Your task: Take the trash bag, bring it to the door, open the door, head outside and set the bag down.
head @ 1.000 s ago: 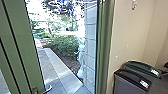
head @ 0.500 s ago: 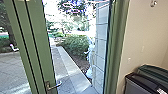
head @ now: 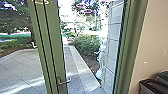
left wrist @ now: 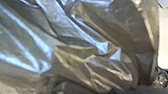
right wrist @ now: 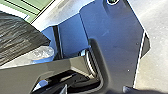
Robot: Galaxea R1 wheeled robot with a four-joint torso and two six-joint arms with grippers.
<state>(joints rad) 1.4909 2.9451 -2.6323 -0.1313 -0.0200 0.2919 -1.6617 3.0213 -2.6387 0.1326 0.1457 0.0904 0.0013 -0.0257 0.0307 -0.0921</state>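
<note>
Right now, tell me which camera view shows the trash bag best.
The left wrist view: there the trash bag shows large, its creases and shine plain. The right wrist view shows a smaller, dark, wrinkled part.

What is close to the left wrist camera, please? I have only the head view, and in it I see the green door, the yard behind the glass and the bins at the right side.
Observer: The left wrist view shows the trash bag very near, its plastic pressed into many shiny folds.
Operator: Thank you. And is there also some plastic near the right wrist?
Observer: Yes, dark wrinkled plastic shows in the right wrist view. I cannot tell if it is part of the same bag.
Operator: Is something else lying against this dark plastic, in what you see?
Observer: Something clear and crumpled appears right next to it, but I cannot say what it is.
</note>
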